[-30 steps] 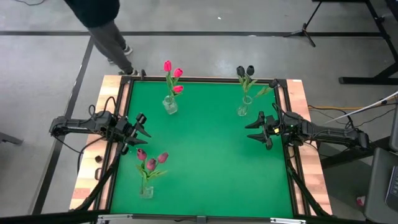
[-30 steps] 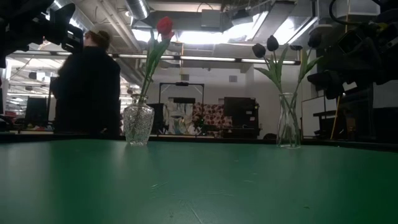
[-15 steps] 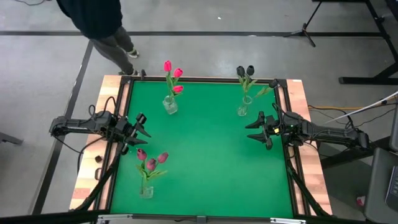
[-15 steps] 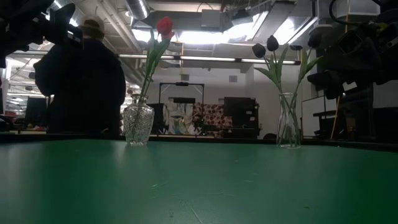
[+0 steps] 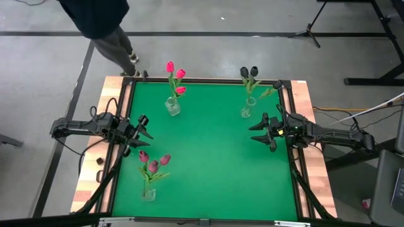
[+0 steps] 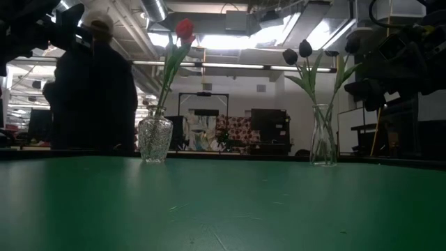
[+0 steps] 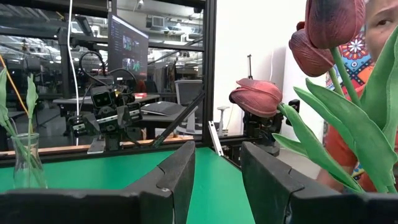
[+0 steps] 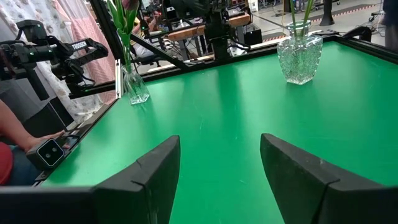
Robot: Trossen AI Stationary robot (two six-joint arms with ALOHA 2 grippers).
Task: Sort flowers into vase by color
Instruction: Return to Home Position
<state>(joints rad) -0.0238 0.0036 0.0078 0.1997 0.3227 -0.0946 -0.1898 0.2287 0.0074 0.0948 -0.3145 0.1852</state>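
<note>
Three glass vases stand on the green table [image 5: 214, 157], each with the stems of its flowers stuck in it. Bright pink-red tulips [image 5: 175, 74] are in the faceted vase [image 5: 172, 106] at the far left. Near-black tulips [image 5: 249, 72] are in the slim vase [image 5: 247, 108] at the far right. Maroon-pink tulips [image 5: 153, 162] are in the vase [image 5: 148, 192] at the near left. My left gripper [image 5: 145, 129] hovers open at the left edge, beside the maroon heads [image 7: 311, 50]. My right gripper [image 5: 257, 131] hovers open at the right edge, nothing between its fingers [image 8: 155, 174].
A person [image 5: 104, 25] walks on the floor beyond the table's far left corner and shows dark in the low view [image 6: 94, 90]. A black frame rail [image 5: 208, 81] runs round the table. The green middle between the three vases holds nothing.
Both arms and all flowers have kept still. The person beyond the far edge has shifted a little on the floor.
</note>
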